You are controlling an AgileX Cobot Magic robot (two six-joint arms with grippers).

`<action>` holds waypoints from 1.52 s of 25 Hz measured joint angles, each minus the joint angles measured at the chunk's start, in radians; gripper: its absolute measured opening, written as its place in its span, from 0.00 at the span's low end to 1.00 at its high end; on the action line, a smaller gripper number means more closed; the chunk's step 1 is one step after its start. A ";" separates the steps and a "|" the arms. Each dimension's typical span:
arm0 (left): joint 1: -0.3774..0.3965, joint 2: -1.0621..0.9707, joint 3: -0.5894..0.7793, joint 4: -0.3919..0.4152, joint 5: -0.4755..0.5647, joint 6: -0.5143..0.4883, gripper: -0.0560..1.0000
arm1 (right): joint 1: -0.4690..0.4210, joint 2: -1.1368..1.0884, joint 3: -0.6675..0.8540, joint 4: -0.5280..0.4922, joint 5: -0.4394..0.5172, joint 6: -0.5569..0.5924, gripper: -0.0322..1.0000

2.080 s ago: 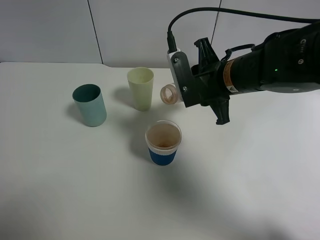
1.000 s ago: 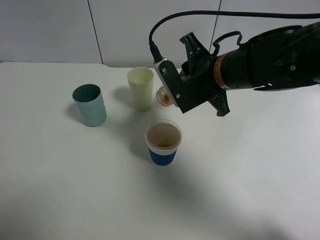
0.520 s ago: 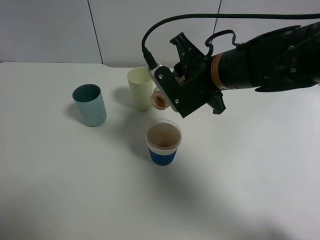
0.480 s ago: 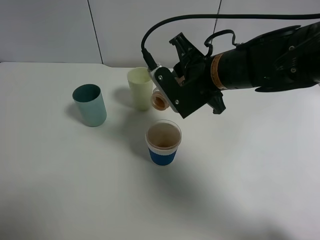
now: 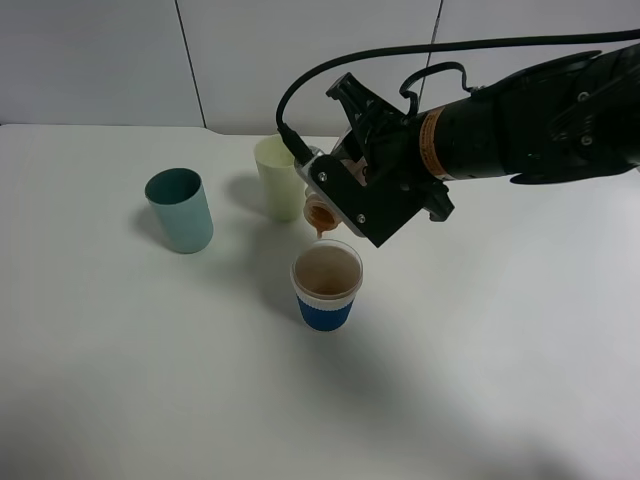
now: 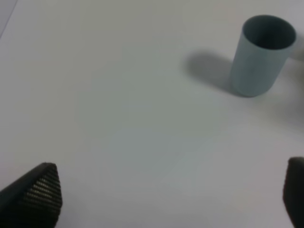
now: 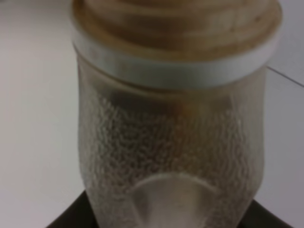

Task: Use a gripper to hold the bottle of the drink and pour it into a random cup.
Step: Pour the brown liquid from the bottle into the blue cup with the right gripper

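White table (image 5: 500, 390) stretches wide beside the cup (image 5: 326, 300); right gripper (image 5: 345, 188) pinches the bottle (image 5: 319, 209) over its rim.

The right claw (image 5: 338, 196) is clamped on the bottle (image 7: 171, 123), translucent whitish plastic with a pebbled surface and a wide capless neck. The bottle is tipped mouth-down just above the cup (image 5: 325, 312). The drink (image 5: 319, 230) leaves the bottle's mouth as a thin orange-brown stream, falling near the cup's rim. The cup is white with a blue sleeve and a brown-stained inside, and it stands upright on the worktop (image 5: 150, 380).
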 joint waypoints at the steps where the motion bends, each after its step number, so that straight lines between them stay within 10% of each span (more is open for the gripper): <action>1: 0.000 0.000 0.000 0.000 0.000 0.000 0.93 | 0.000 0.000 0.000 -0.001 -0.002 0.000 0.38; 38: 0.000 0.000 0.000 0.000 0.000 0.000 0.93 | 0.000 0.000 0.000 -0.049 0.032 -0.134 0.38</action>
